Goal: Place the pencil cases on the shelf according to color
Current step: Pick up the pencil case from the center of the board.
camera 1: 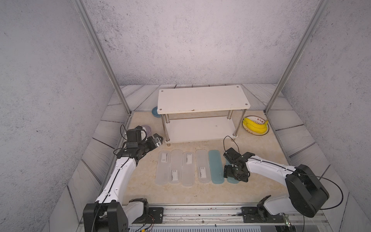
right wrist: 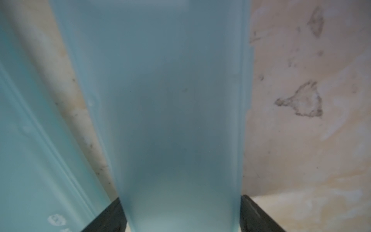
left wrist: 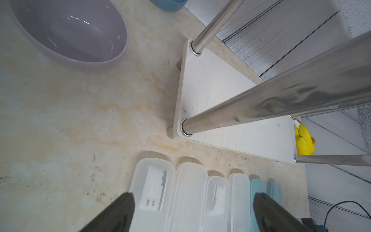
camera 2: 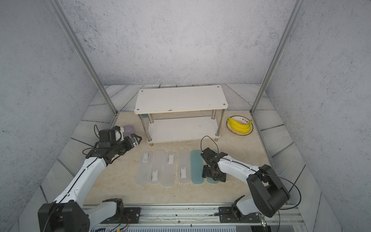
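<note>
White arms [camera 1: 120, 174] bear black joints and cables

Both white boards of the two-tier chrome-legged shelf [camera 1: 202, 98] are left free; the lower one is entered only between its tube legs [camera 1: 166, 128]. Its left end is crowded by a lilac round bowl [left wrist: 70, 34] and a blue round dish [camera 1: 155, 111], its right end by a plate of yellow bananas [camera 1: 255, 118]. A bare beige tabletop strip [camera 1: 200, 145] is left before it.

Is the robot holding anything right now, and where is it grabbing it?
The left gripper holds nothing. The right gripper has a finger on each long side of a blue case lying on the table; whether it squeezes cannot be told.
</note>
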You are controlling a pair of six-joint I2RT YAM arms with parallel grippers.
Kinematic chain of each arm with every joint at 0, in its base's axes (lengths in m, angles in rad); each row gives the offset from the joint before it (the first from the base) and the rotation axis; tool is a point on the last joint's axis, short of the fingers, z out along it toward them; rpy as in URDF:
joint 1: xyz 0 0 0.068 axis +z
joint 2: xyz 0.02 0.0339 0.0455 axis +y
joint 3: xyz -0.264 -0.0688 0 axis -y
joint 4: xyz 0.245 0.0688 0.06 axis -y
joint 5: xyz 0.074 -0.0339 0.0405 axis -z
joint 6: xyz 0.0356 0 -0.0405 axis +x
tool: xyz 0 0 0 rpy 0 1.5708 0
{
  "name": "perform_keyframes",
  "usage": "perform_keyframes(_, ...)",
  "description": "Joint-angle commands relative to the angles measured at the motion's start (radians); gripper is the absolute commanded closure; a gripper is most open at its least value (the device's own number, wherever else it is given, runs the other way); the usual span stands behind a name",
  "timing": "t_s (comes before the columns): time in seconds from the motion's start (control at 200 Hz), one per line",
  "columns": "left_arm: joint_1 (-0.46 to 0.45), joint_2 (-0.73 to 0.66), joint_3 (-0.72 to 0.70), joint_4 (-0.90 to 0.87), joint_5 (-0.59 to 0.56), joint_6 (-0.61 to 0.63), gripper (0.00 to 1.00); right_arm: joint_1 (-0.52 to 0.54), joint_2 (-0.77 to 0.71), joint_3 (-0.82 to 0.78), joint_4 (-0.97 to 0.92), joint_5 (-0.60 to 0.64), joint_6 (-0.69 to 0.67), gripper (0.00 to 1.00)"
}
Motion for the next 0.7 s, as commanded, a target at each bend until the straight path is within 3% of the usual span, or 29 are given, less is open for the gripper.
perform_keyframes(0.0, 0.000, 0.010, -0.011, 0.023, 0.016, -0.008, 0.01, 0.002, 0.027, -0.029, -0.018, 0.040, 0.011, 0.13)
perform_keyframes(0.275, -0.001, 0.012, -0.012, 0.026, 0.019, -0.011, 0.01, 0.021, 0.068, -0.015, -0.017, 0.049, 0.015, 0.21)
perform_keyframes(0.36, -0.001, 0.011, -0.007, 0.019, 0.015, -0.007, 0.01, 0.026, 0.076, -0.017, -0.011, 0.050, 0.017, 0.35)
perform_keyframes(0.45, 0.000, 0.011, -0.005, 0.016, 0.012, -0.002, 0.01, 0.030, 0.065, -0.020, -0.013, 0.055, 0.022, 0.44)
perform_keyframes(0.696, -0.001, 0.017, -0.002, 0.009, 0.006, 0.003, 0.01, 0.032, -0.082, 0.023, -0.133, 0.117, 0.004, 0.52)
